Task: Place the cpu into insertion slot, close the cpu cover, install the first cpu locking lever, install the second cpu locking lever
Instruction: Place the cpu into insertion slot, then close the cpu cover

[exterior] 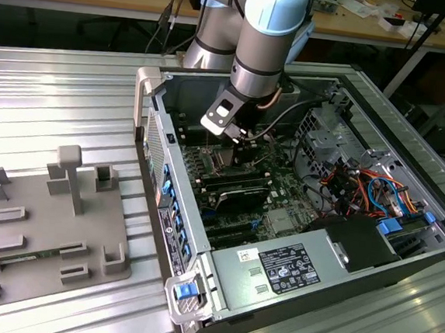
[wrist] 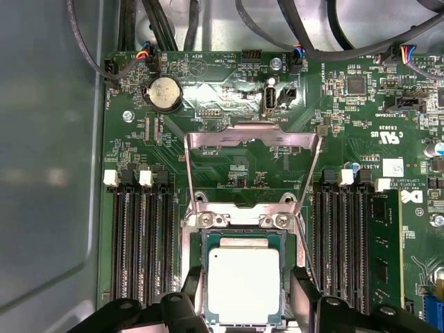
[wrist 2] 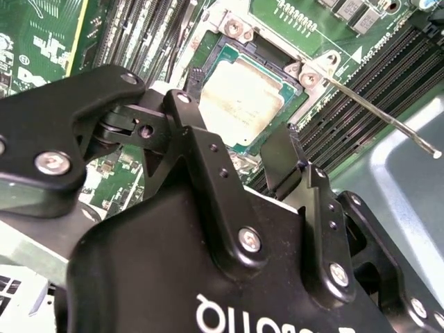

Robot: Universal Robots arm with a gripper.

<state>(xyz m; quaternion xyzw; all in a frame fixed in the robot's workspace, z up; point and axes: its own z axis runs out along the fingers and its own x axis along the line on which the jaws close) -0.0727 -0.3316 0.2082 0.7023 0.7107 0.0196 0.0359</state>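
The cpu point(wrist: 243, 284), silver-grey on top, lies flat in the insertion slot point(wrist: 243, 237) on the green board. The second wrist view shows the cpu point(wrist 2: 239, 97) seated in the slot point(wrist 2: 229, 52) as well. The cpu cover point(wrist: 253, 135) stands swung open away from the slot, hinged at the slot's far edge. My gripper point(wrist: 244, 309) hangs low over the cpu, open, with one black finger point(wrist: 191, 295) on each side of the slot and nothing held. A thin metal locking lever point(wrist 2: 381, 114) sticks out free beside the socket. In the exterior view my gripper point(exterior: 241, 137) is inside the computer case.
Long black memory slots point(wrist: 139, 236) flank the socket on both sides. Cables point(wrist: 159, 21) hang past the board's far edge. The case's grey wall point(exterior: 169, 201), a white-labelled power supply point(exterior: 284, 265) and drive cables point(exterior: 361, 182) surround the board. A grey fixture plate point(exterior: 45, 229) lies at the exterior view's left.
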